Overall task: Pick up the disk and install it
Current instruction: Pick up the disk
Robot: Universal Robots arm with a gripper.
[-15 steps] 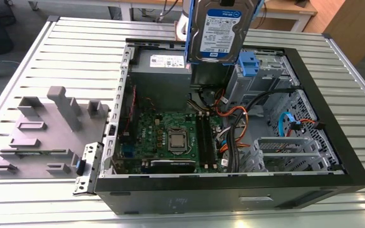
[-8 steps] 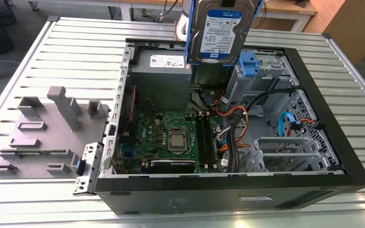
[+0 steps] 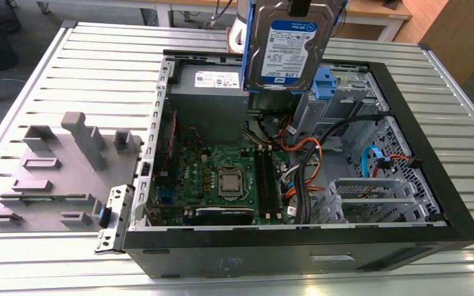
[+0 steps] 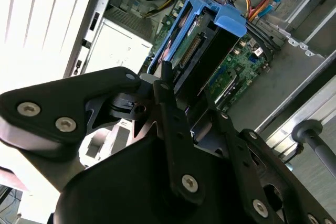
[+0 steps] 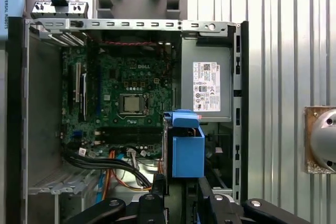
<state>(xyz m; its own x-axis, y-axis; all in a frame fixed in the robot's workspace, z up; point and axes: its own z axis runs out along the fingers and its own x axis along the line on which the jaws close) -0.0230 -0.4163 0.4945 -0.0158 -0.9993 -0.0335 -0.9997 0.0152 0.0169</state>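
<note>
Your tool [image 5: 181, 186] pointed straight down, clamped on upright disk [image 3: 286, 52], held above open computer case [image 3: 303, 256] near power supply [image 3: 208, 92], far end.

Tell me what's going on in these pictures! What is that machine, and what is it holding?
It's a robot arm with a gripper at its end, which works like a hand. One picture comes from a camera off the arm; the other two come from cameras riding near its wrist, looking past the gripper. On the ribbed metal table lies an open computer case, with a green circuit board and wires inside. Beside it, on the exterior view's left, sits a grey plastic holder. The gripper is shut on the disk, a silver hard drive with blue side rails, held in the air above the open case.
</note>
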